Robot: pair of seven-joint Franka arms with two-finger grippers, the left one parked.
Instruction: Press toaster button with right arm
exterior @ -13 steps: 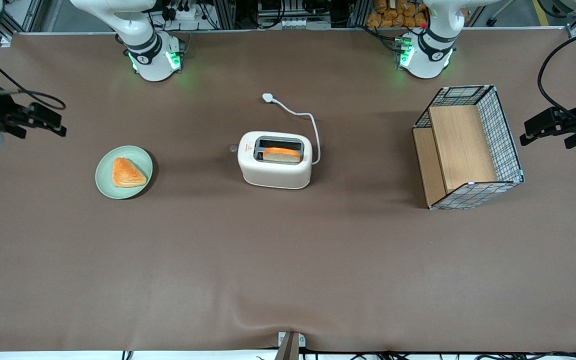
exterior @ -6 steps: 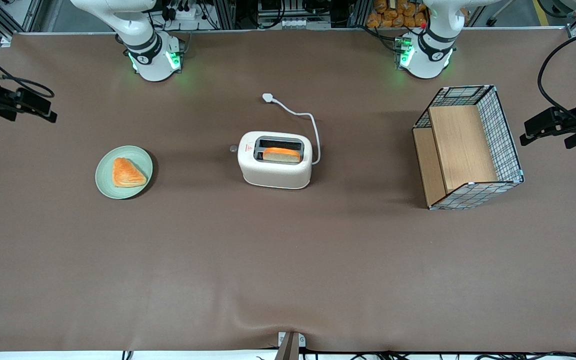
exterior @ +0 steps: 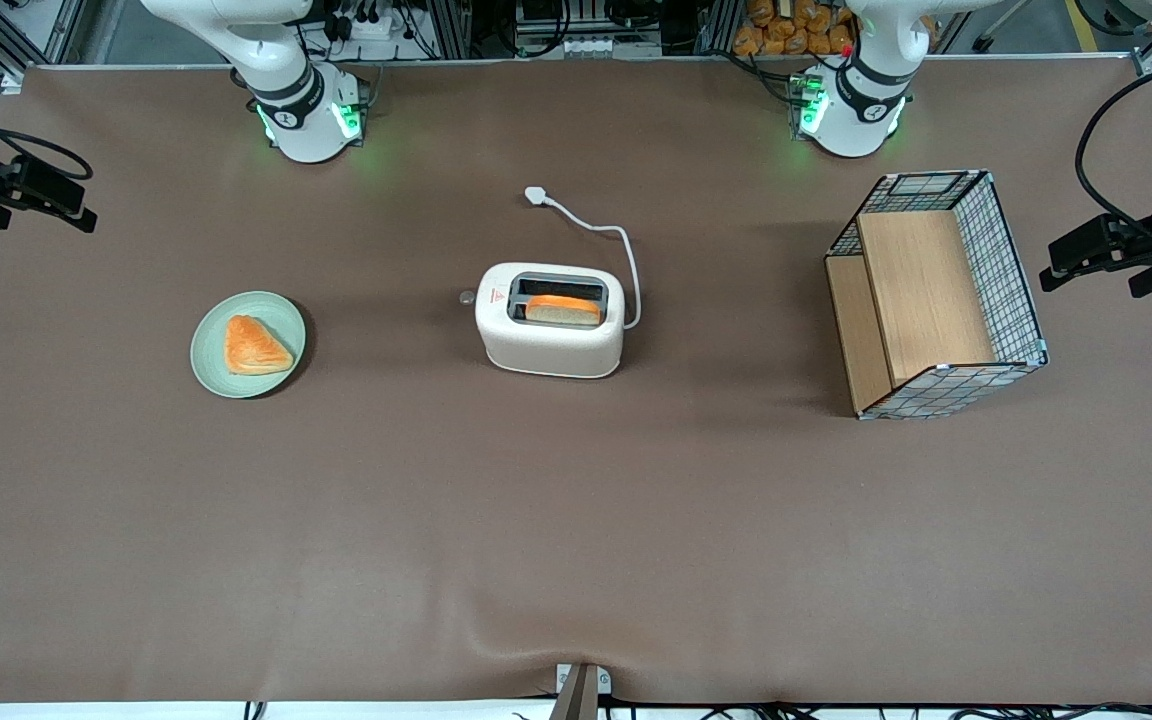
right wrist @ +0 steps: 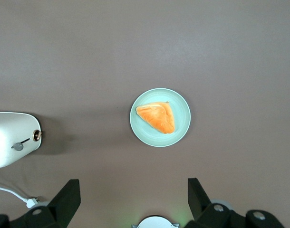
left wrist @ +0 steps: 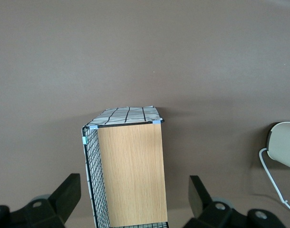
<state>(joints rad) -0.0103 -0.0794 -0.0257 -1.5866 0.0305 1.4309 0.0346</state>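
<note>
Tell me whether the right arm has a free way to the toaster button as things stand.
Probably yes. The gripper, fingers open, hangs at the working arm's end of the table, far from the toaster. The toaster button juts toward that end; only bare table and the plate, nearer the camera, lie between.

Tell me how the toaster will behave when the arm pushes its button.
The toaster stands unanchored on the smooth brown table, so a sideways push on the toaster button may slide it. Its broad, low body probably resists tipping. Its white cord lies slack, so it offers little restraint. The tool, open, hovers near the working arm's end.
</note>
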